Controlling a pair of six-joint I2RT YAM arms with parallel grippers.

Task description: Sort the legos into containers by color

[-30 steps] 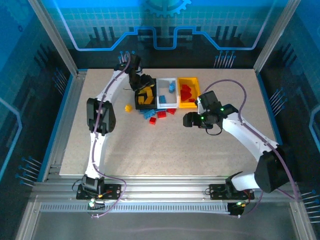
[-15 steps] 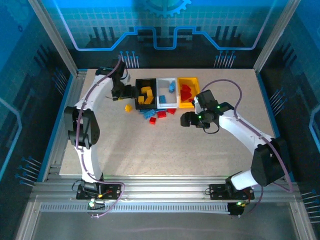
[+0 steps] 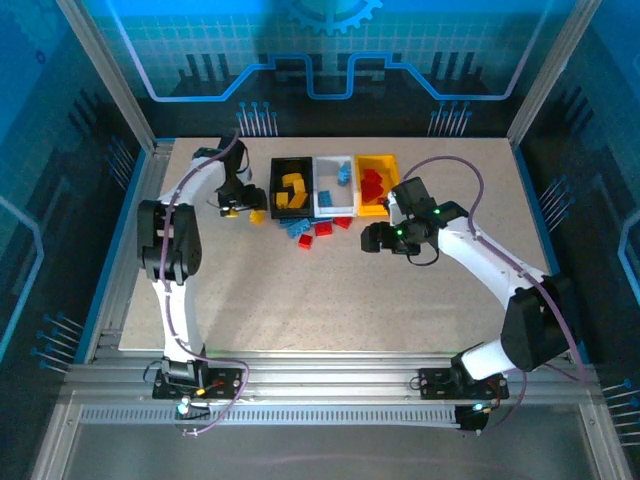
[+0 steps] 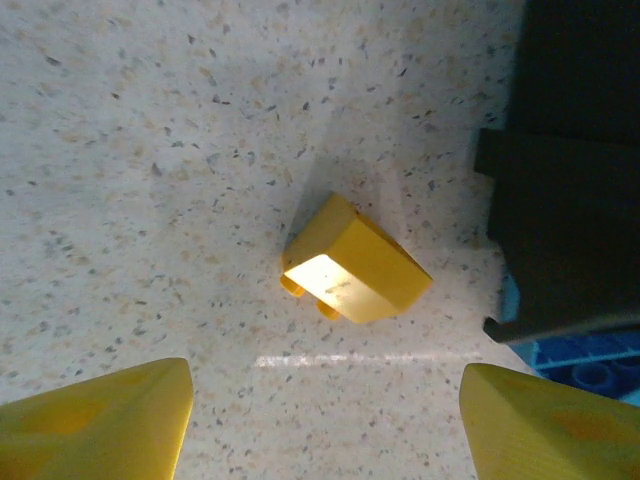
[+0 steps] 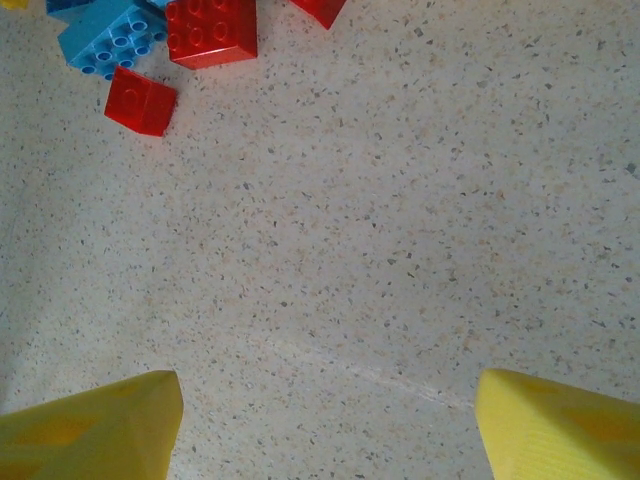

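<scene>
Under my left gripper [image 4: 320, 435], spread and empty: one yellow brick [image 4: 355, 262], loose on the tabletop [image 4: 150, 150], just ahead of the fingertips, with the black bin [image 4: 570, 220] to its right. Step in hand, as I judge it: picking this brick. Next move calls for advancing, lowering, closing. My right gripper [image 5: 320, 430]: spread, empty, with red bricks [image 5: 210, 30] ahead-left.

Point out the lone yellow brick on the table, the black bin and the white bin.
yellow brick [image 4: 355, 270], left wrist view, on its broad upper face.
black bin [image 3: 276, 190], top external view, on its left wall.
white bin [image 3: 335, 203], top external view, on its bare floor.
</scene>
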